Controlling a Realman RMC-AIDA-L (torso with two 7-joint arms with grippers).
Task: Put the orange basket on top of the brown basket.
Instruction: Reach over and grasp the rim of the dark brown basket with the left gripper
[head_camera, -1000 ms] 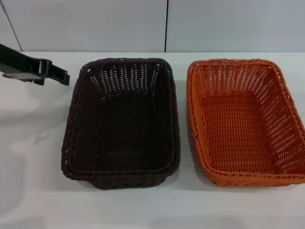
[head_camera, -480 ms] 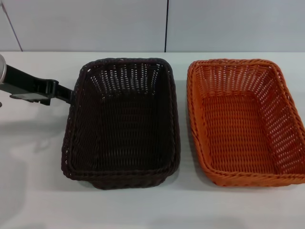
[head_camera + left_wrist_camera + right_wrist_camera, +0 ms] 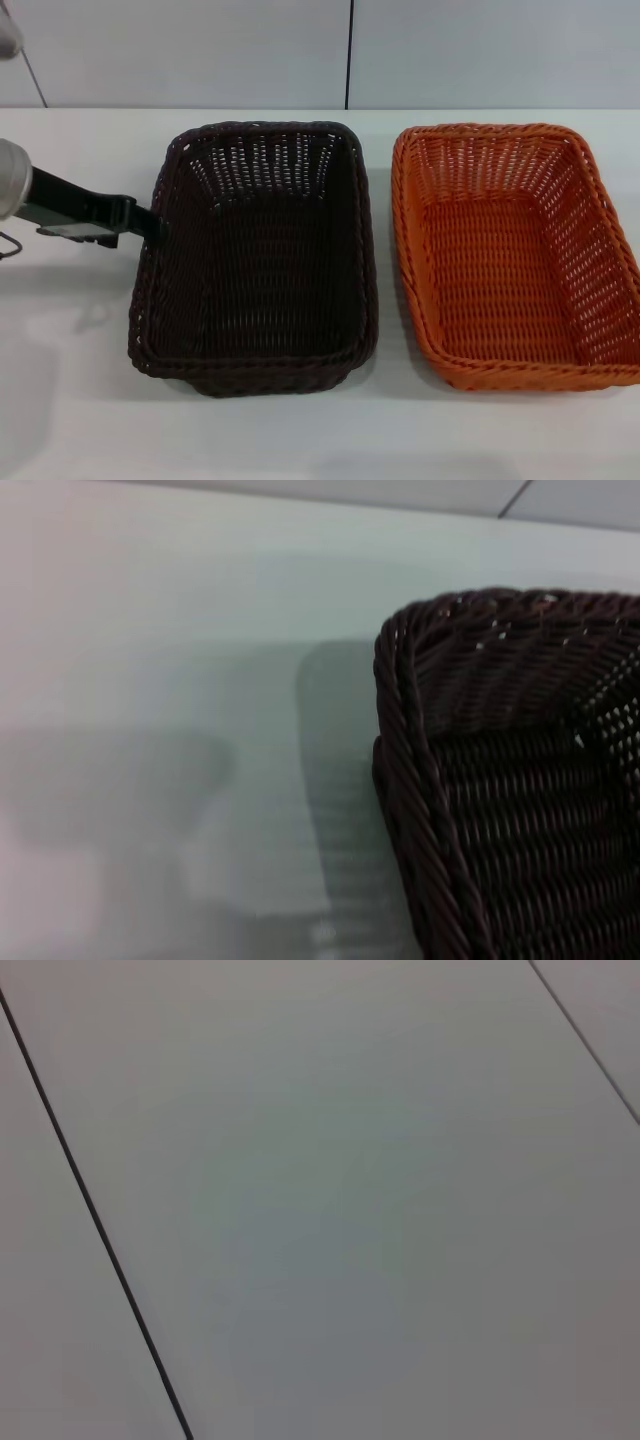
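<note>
White desk (image 3: pixel 80 400) is carrying two baskets side by side: the brown basket (image 3: pixel 255 255) is sitting left of centre, and the orange basket (image 3: pixel 510 250) is lying just beside it on the right, not touching. Left hand (image 3: pixel 150 222) is reaching in from the left, its tip at the brown basket's left rim, and its fingers are apart; the right hand is nowhere in sight.

White table (image 3: pixel 80 400) noted as carrying surface. Brown basket (image 3: pixel 255 255) seated directly on it, left of centre. Orange basket (image 3: pixel 510 255) seated directly on it, to right, just beside brown basket, narrow gap between rims. Both upright, side by side.
</note>
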